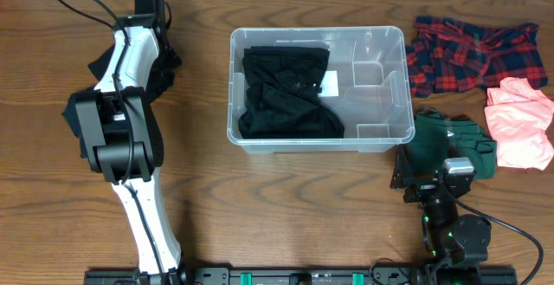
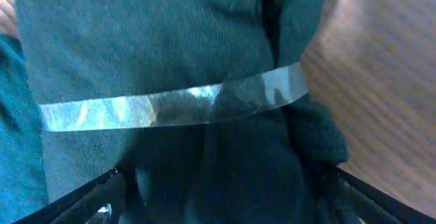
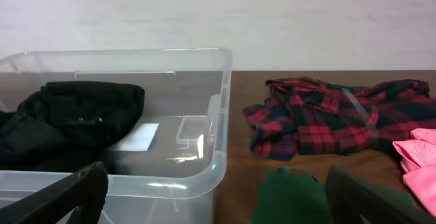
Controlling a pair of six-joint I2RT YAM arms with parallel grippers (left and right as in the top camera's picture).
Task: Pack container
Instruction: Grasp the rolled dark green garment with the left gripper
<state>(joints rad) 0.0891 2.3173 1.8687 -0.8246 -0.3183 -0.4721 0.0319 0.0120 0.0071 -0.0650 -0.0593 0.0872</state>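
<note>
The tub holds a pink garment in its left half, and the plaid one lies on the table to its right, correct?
No: the garment in the left half of the tub is black, not pink, as the overhead view shows. The plaid one does lie on the table to its right.

Free right half of container [image 1: 374, 103]; black garment [image 1: 286, 94] at left.

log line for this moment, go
container: black garment inside | left gripper: open over dark cloth | right gripper: open by green garment

Robot lab; left arm [image 1: 121, 138], right arm [image 1: 450, 224], wooden table [image 1: 286, 207]
</note>
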